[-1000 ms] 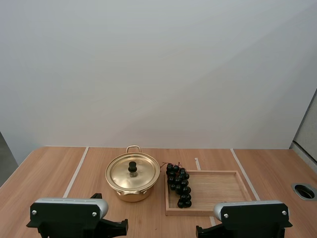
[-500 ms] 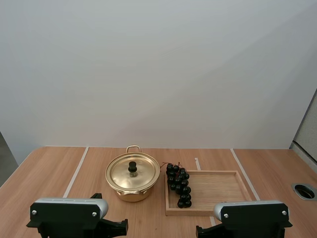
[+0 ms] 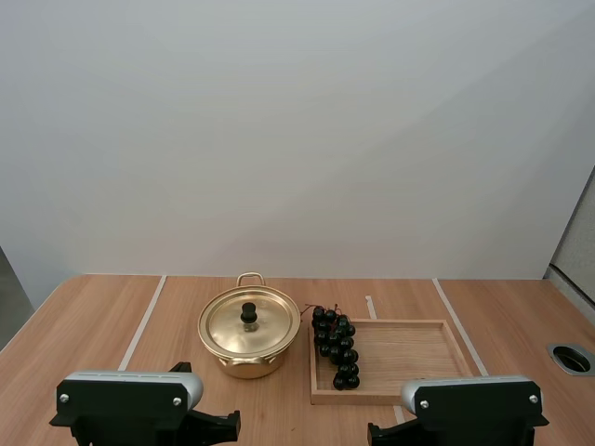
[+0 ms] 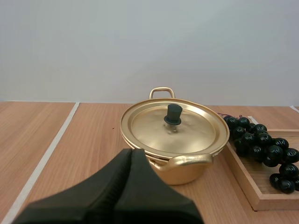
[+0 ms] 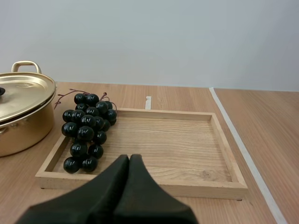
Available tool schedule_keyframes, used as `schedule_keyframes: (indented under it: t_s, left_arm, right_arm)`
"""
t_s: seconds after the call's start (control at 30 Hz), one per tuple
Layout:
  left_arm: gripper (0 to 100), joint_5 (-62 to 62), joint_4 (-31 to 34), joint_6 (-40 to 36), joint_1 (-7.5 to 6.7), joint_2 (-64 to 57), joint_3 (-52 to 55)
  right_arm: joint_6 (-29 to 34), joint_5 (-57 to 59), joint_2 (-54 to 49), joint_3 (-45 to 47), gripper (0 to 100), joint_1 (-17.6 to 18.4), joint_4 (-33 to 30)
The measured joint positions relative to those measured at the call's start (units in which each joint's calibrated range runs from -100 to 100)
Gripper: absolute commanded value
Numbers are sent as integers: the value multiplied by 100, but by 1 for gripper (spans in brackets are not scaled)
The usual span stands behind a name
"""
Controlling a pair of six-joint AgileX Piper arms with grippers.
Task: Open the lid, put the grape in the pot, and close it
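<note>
Pale wooden tabletop (image 3: pixel 93 316), crossed by white tape lines (image 3: pixel 142 321), runs back to a plain grey wall (image 3: pixel 297 139). Near its middle stands the gold pot (image 3: pixel 247 360), its lid (image 3: pixel 265 327) seated flat on the rim with the black knob (image 3: pixel 249 314) upright at the centre. One loop handle (image 4: pixel 161 92) shows at the pot's far side and another (image 4: pixel 187 162) at its near side. Just beside the pot, on its right, lies the wooden tray (image 3: pixel 409 358). The bunch of dark grapes (image 3: pixel 337 348) rests along the tray's left side, close to the pot. The top of the bunch lies over the tray's far-left corner, and a thin stem (image 5: pixel 65 95) reaches out toward the pot. The rest of the tray floor is bare wood. Both grippers hover above the near part of the tabletop. The left jaws are clenched on nothing, one dark wedge aimed at the pot and stopping short of its near handle. The right jaws are likewise pressed together and empty, pointing at the tray's near rim beside the grapes, apart from both.
</note>
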Motion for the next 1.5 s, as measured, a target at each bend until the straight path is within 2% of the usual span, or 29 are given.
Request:
schedule_keyframes:
  t_s: [0.2, 0.37, 0.47, 0.67, 0.73, 0.9, 0.97, 1.0, 1.1, 1.13, 1.17, 1.2, 1.27, 1.5]
  left_arm:
    - [0, 63, 0, 0, 0, 0, -337]
    - [0, -11, 10, 175, 0, -11, -878]
    - [0, -27, 10, 339, 0, -11, -1376]
    - [0, -27, 10, 413, 0, -24, -2214]
    - [0, 271, 10, 422, 0, -24, -2661]
    - [0, 1009, 10, 409, 0, -24, -2963]
    - [3, 1197, 10, 339, 0, -24, -2969]
    - [9, 1305, 10, 272, 0, -24, -2969]
    - [31, 1418, 21, 109, 0, -24, -2969]
    - [45, 1418, 21, 106, 0, -24, -2969]
    - [54, 1486, 21, 71, 0, -24, -2980]
    - [76, 1564, 21, 50, 0, -24, -2994]
    - [100, 1744, 21, 26, 0, -24, -2994]
    - [100, 2309, 21, 3, 0, -24, -2994]
  right_arm:
    - [0, 140, 0, -113, 0, 0, 49]
    - [0, 315, -10, -733, 0, 0, 80]
    - [0, 564, -10, -1413, 0, 0, 120]
    - [0, 820, -13, -1953, 0, 0, 141]
    - [0, 856, -13, -2066, 0, 0, 141]
    - [0, 1088, -13, -2207, 0, 0, 262]
    - [0, 1169, -13, -2207, 0, 0, 298]
    - [0, 1236, -13, -2207, 6, 0, 312]
    - [0, 1358, -13, -2207, 42, 0, 334]
    - [0, 1377, -13, -2207, 68, 0, 344]
    - [0, 1377, -13, -2207, 80, 0, 344]
    - [0, 1397, -13, -2207, 100, 0, 344]
    - [0, 1412, -13, -2207, 100, 0, 358]
    - [0, 1447, -13, -2207, 100, 0, 407]
